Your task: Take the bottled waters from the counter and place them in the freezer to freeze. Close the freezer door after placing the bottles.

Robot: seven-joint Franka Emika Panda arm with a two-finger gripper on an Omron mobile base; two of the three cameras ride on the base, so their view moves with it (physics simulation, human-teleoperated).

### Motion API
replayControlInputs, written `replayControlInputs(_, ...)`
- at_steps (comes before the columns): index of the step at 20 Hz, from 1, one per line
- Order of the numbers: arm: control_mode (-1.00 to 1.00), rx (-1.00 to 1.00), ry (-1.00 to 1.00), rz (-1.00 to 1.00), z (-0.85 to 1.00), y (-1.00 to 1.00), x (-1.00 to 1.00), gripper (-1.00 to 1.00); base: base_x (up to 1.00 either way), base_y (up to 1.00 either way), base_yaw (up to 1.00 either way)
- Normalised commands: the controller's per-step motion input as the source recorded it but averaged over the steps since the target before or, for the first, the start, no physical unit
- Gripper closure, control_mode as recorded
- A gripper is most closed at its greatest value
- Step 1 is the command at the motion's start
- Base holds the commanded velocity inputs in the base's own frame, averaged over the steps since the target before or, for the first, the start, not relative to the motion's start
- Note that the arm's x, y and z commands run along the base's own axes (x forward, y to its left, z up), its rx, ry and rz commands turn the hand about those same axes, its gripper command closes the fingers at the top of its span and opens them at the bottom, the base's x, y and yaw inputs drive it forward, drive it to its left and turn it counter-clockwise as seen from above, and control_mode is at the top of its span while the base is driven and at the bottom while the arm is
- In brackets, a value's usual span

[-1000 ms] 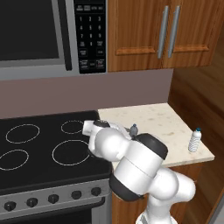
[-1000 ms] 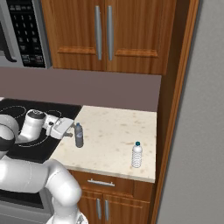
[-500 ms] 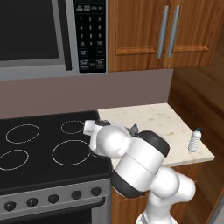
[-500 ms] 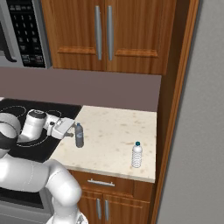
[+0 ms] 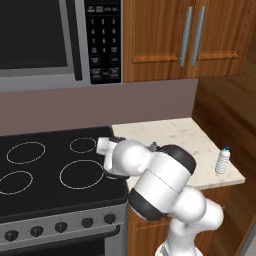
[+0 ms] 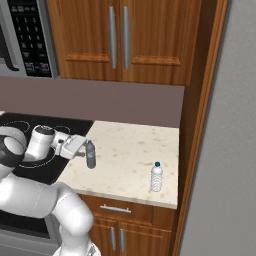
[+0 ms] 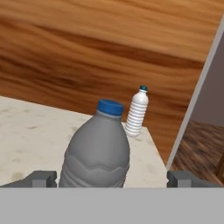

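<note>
Two bottled waters stand upright on the beige counter [image 6: 127, 155]. The near one [image 6: 90, 154] [image 7: 98, 151] is grey with a blue cap, close to the stovetop edge. My gripper [image 6: 84, 154] [image 7: 111, 178] is open, its fingertips [image 7: 41, 178] on either side of this bottle's body without gripping it. The second bottle [image 6: 157, 177] [image 5: 222, 161] [image 7: 136, 112] is paler and ribbed, standing near the counter's front right corner. In the left base view my arm hides the near bottle except its cap [image 5: 154, 145]. The freezer and its door are out of view.
A black glass stovetop [image 5: 45, 170] adjoins the counter on the left, with a microwave [image 5: 55, 40] above it. Wooden wall cabinets [image 6: 120, 40] hang over the counter. A tall wooden side panel [image 6: 197, 125] bounds the counter on the right.
The hand has crept slightly right, closer around the near bottle. Both bottles stay in place.
</note>
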Motion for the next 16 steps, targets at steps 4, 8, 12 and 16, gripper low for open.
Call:
replayControlInputs(4, -1.0, 0.0, 0.0, 0.0, -0.09, -0.12, 0.0, -1.0, 0.0, 0.0, 0.0)
replayControlInputs(8, -1.0, 0.0, 0.0, 0.0, -0.04, -0.17, 0.0, -1.0, 0.0, 0.0, 0.0)
replayControlInputs(12, -1.0, 0.0, 0.0, 0.0, -0.02, -0.12, 0.03, 1.0, 0.0, 0.0, 0.0)
replayControlInputs(16, -1.0, 0.0, 0.0, 0.0, -0.01, -0.01, 0.01, 1.0, 0.0, 0.0, 0.0)
